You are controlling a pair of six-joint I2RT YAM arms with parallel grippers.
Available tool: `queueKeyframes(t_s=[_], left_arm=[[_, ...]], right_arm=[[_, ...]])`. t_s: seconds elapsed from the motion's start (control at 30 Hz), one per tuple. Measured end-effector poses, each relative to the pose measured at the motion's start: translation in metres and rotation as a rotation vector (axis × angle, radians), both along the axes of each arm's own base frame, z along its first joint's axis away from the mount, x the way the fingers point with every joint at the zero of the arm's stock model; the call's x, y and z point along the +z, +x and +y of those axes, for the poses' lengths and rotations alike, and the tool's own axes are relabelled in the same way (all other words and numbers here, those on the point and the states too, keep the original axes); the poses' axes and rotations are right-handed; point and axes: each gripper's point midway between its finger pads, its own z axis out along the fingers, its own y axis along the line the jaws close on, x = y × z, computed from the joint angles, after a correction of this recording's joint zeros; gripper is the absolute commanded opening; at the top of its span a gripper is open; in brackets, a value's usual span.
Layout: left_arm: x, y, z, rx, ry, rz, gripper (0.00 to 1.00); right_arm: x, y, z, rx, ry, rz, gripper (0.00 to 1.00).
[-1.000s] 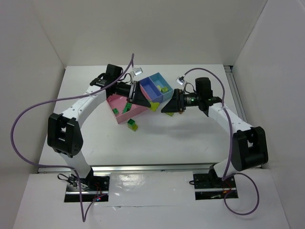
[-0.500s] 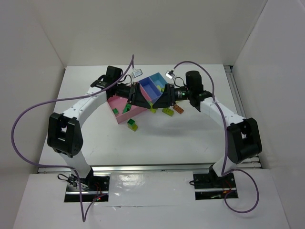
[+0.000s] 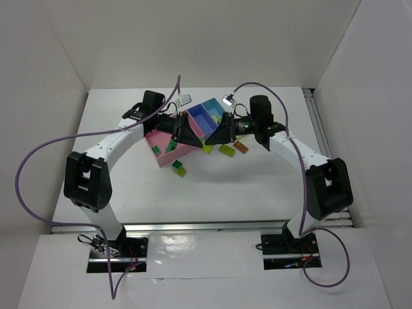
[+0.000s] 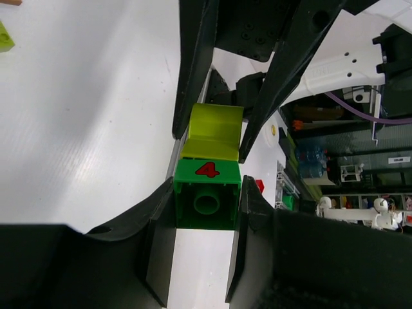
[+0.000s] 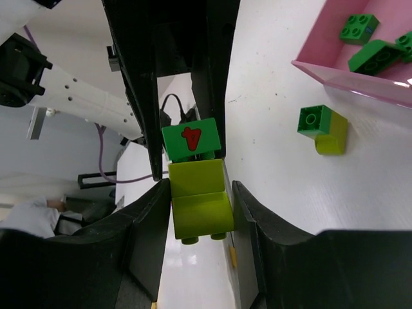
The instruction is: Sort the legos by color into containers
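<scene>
Hold firm and pull straight apart, no twisting, in midair near the pink bin (image 5: 360, 82): left gripper (image 4: 206, 212) pinched tight on the green brick (image 4: 207, 199), right gripper (image 5: 196, 212) pinched tight on the yellow-green brick (image 5: 199, 201) stuck to it. Counted in the right wrist view: three green bricks (image 5: 358, 27) in that bin, one joined pair (image 5: 323, 127) on the table (image 5: 290, 180).

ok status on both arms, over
Left fingers shut on green brick. Right fingers shut on yellow-green brick, the two joined. Another joined pair loose beside pink bin.
</scene>
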Motion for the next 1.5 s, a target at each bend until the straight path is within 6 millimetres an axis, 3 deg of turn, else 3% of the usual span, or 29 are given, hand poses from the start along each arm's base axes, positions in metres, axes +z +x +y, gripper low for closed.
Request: queueKeyframes(t_s=[0.3, 0.43, 0.53, 0.67, 0.77, 0.8, 0.83, 0.87, 0.97, 1.0, 1.13, 1.27, 1.5], left_arm=[[-0.001, 0.020, 0.021, 0.089, 0.012, 0.022, 0.00], [-0.012, 0.044, 0.040, 0.222, 0.090, 0.038, 0.00], [-0.034, 0.074, 0.063, 0.412, 0.257, 0.065, 0.00], [-0.077, 0.120, 0.108, 0.689, 0.559, 0.087, 0.00], [-0.108, 0.135, 0.133, 0.805, 0.743, 0.119, 0.00], [-0.117, 0.138, 0.140, 0.830, 0.802, 0.125, 0.07], [-0.125, 0.142, 0.144, 0.850, 0.855, 0.132, 0.21], [-0.132, 0.146, 0.147, 0.867, 0.903, 0.138, 0.57], [-0.145, 0.156, 0.149, 0.882, 0.996, 0.122, 0.92], [-0.147, 0.157, 0.149, 0.882, 1.018, 0.114, 1.00], [-0.143, 0.148, 0.146, 0.837, 1.053, 0.089, 0.97], [-0.116, 0.132, 0.128, 0.730, 0.937, 0.051, 0.88], [-0.030, 0.059, 0.044, 0.328, 0.395, -0.050, 0.95]], right_arm=[[-0.028, 0.012, -0.011, -0.106, -0.109, 0.038, 0.23], [-0.048, 0.028, -0.027, -0.225, -0.199, 0.073, 0.23], [-0.064, 0.040, -0.040, -0.323, -0.280, 0.102, 0.23], [-0.083, 0.048, -0.056, -0.420, -0.380, 0.125, 0.23], [-0.090, 0.050, -0.063, -0.454, -0.424, 0.130, 0.23], [-0.092, 0.051, -0.065, -0.462, -0.436, 0.131, 0.23], [-0.094, 0.051, -0.067, -0.469, -0.447, 0.135, 0.23], [-0.095, 0.051, -0.068, -0.473, -0.455, 0.136, 0.24], [-0.097, 0.052, -0.070, -0.485, -0.470, 0.136, 0.24], [-0.098, 0.051, -0.071, -0.485, -0.474, 0.135, 0.24], [-0.100, 0.050, -0.074, -0.487, -0.487, 0.141, 0.24], [-0.098, 0.048, -0.072, -0.461, -0.474, 0.135, 0.24], [-0.082, 0.033, -0.055, -0.327, -0.370, 0.120, 0.24]])
